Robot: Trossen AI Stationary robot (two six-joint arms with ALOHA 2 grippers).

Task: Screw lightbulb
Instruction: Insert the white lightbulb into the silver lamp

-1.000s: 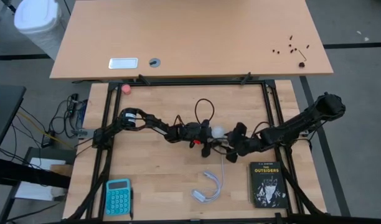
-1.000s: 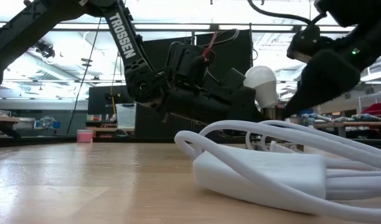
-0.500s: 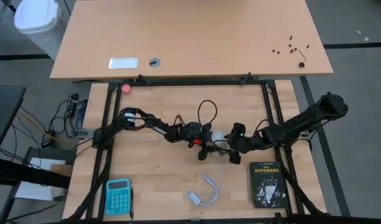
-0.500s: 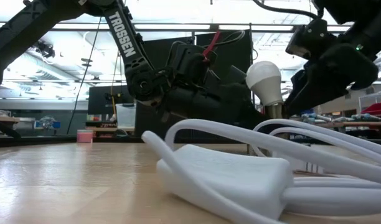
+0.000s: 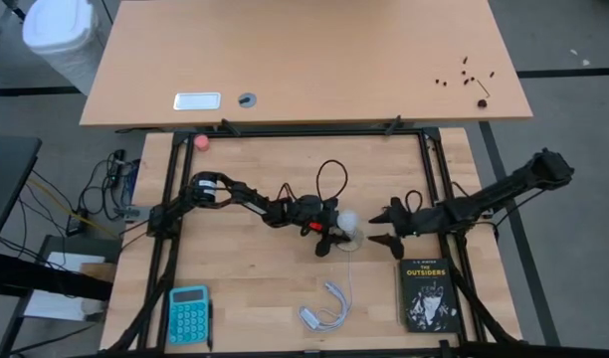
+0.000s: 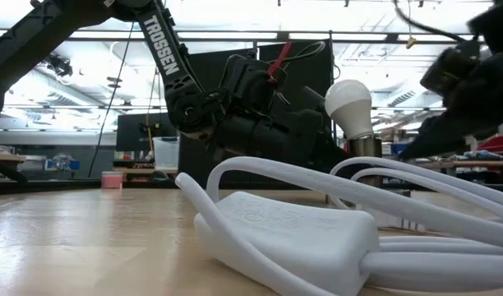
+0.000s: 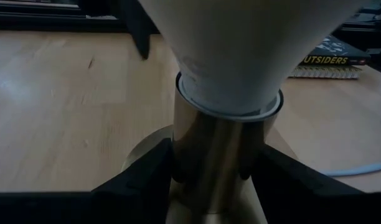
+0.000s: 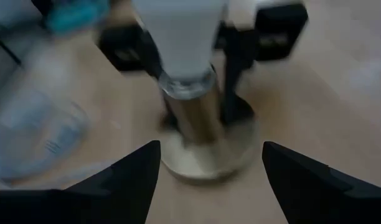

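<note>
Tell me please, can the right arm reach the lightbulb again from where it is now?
Probably yes. The right gripper is open beside the lightbulb, with only bare table between them. The left gripper grips the brass socket lower down, leaving the globe free.

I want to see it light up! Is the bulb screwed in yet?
Nearly, it seems. The lightbulb already sits in the brass socket. The left gripper holds the socket's stem. The right gripper is open and off the bulb. Whether more turns are needed, I cannot tell.

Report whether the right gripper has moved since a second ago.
Yes. In the high view the right gripper has drawn back off the lightbulb, rightward, now above bare table.
</note>
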